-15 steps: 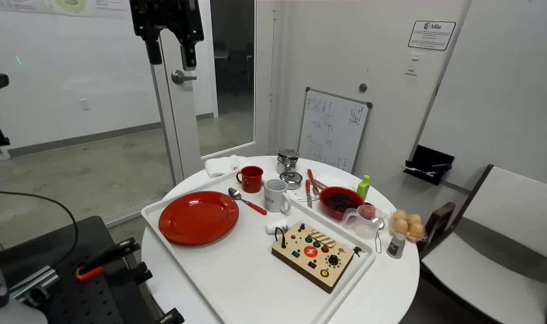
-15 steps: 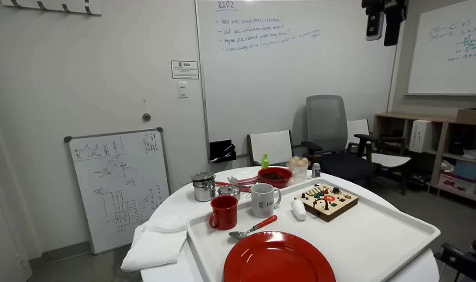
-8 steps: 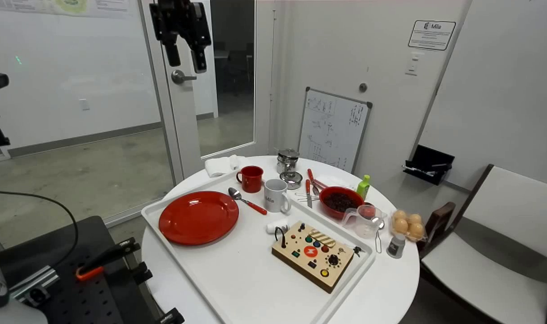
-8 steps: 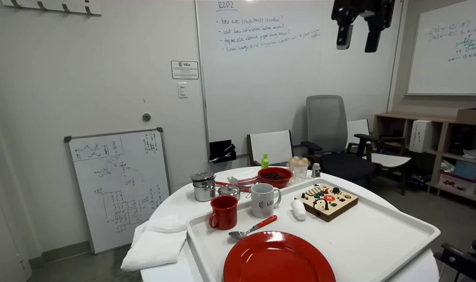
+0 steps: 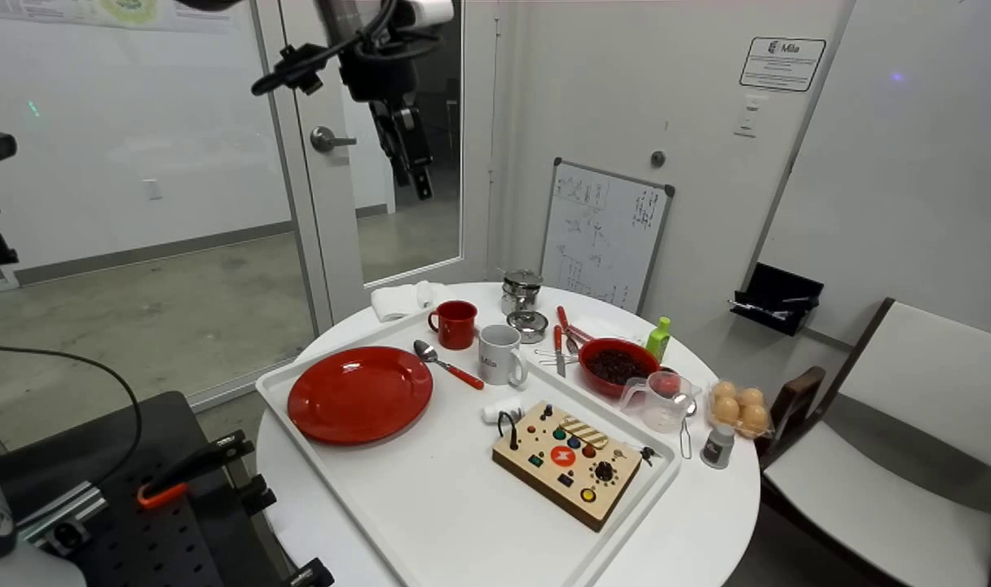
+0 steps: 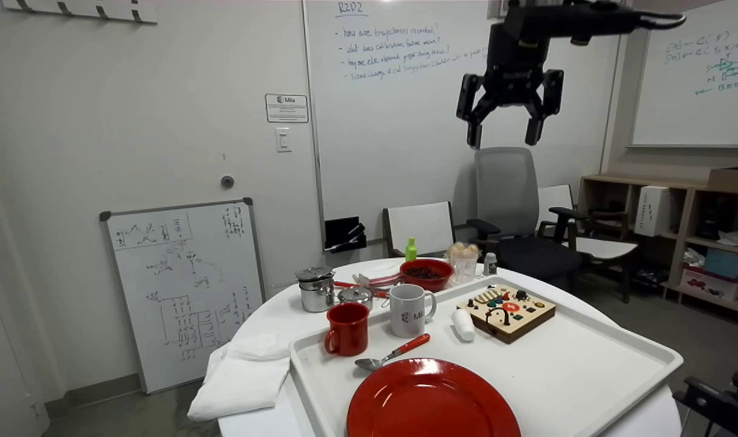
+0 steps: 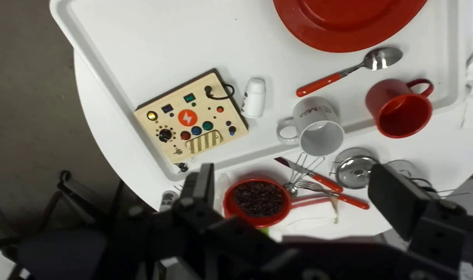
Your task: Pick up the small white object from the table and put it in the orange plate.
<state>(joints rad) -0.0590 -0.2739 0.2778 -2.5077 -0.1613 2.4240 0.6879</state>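
The small white object is a short bottle-like piece [image 5: 502, 410] lying on the white tray beside a wooden button box. It also shows in an exterior view [image 6: 463, 325] and in the wrist view [image 7: 254, 97]. The orange plate is a large glossy red-orange dish [image 5: 360, 395] on the tray, cut off at the bottom of an exterior view [image 6: 433, 400] and at the top of the wrist view [image 7: 349, 27]. My gripper [image 6: 504, 144] is open and empty, high above the table. In the wrist view its fingers [image 7: 396, 202] stand wide apart over the far table side.
The wooden button box [image 5: 567, 465] touches or nearly touches the white piece. A grey mug [image 5: 499, 355], a spoon [image 6: 393, 352] and a red mug [image 6: 347, 329] stand nearby on the tray [image 6: 587, 364]. A red bowl [image 7: 257, 202], cutlery and steel pots [image 6: 316, 294] lie beyond.
My gripper has come down and turned; it has moved rightward in one exterior view and leftward in another. It stays open. The objects on the table have not moved.
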